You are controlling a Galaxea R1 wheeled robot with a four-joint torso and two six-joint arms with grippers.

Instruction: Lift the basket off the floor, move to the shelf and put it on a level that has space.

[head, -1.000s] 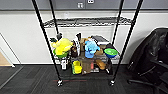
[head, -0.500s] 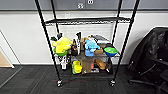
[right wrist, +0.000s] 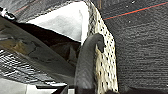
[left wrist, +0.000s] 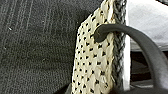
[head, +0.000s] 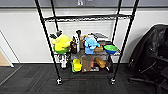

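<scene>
Ahead, in the head view, the shelf [head: 86, 45], a tall black wire rack on small feet, stands on the dark carpeted floor [head: 32, 80] against a white wall. Its upper level [head: 87, 18] is a bare wire grid. The tier below it is crowded with a yellow plush toy [head: 61, 43], a blue plush toy [head: 90, 43], bottles and a green bowl [head: 110, 48]. The lowest tier carries boxes and a yellow item. A dark office chair [head: 152, 55] stands to the right of the rack.

In the left wrist view, the basket [left wrist: 96, 57], beige woven mesh with a grey braided rim, rests on the carpet, a curved black finger [left wrist: 120, 28] of the left end effector hooked over its rim. In the right wrist view, a finger [right wrist: 87, 57] of the right end effector hooks over the rim of the same basket. Each end effector is open at the basket wall, though the inner fingers are hidden.
</scene>
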